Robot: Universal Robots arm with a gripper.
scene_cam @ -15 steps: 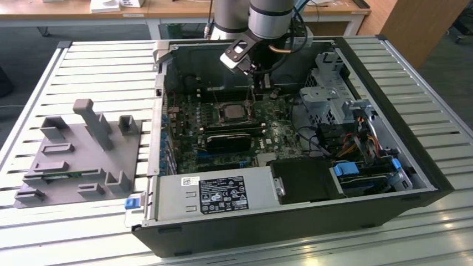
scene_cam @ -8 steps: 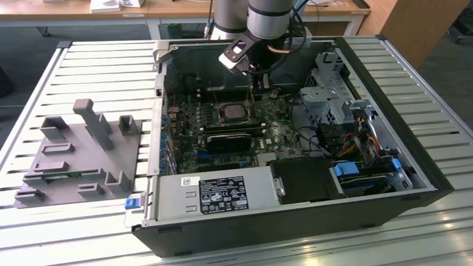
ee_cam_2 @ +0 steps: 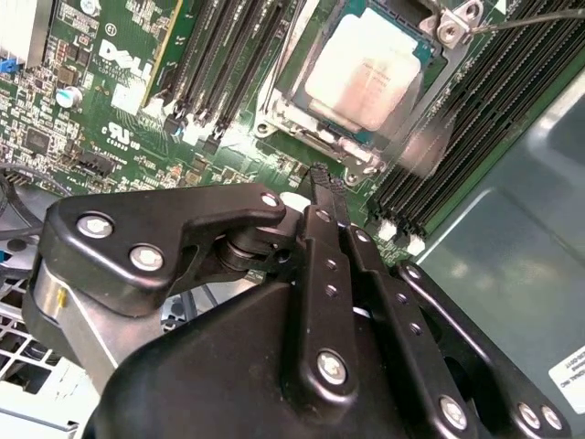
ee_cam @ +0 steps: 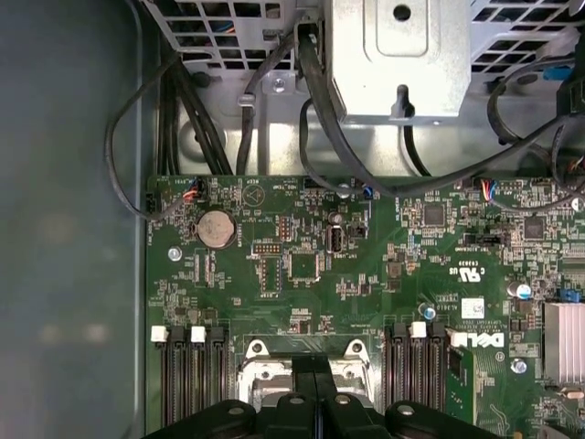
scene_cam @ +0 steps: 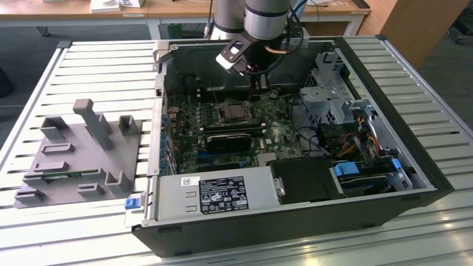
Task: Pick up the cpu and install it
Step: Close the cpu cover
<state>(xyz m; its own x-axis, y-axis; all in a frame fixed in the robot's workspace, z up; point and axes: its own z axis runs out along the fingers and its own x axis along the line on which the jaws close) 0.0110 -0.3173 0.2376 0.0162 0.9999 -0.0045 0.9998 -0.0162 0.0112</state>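
The cpu (scene_cam: 235, 112) lies flat in its socket on the green motherboard (scene_cam: 284, 130) inside the open computer case. In the second wrist view its silver-grey top (ee_cam_2: 367, 75) sits inside the metal socket frame (ee_cam_2: 283, 114). My gripper (scene_cam: 258, 87) hangs over the board just beyond the socket, toward the case's far wall. Its black fingers (ee_cam_2: 322, 197) are pressed together with nothing between them, their tips a short way from the socket's edge. In the first wrist view the shut fingers (ee_cam: 315, 389) sit over the socket frame (ee_cam: 260, 370).
Memory slots (ee_cam_2: 224, 55) flank the socket on both sides. A black rectangular block (scene_cam: 232, 141) lies nearer the front, then the grey labelled power supply (scene_cam: 214, 194). A drive cage (scene_cam: 333, 88) and cables (scene_cam: 355, 138) fill the exterior view's right. A grey pegged fixture (scene_cam: 81, 149) stands outside the case.
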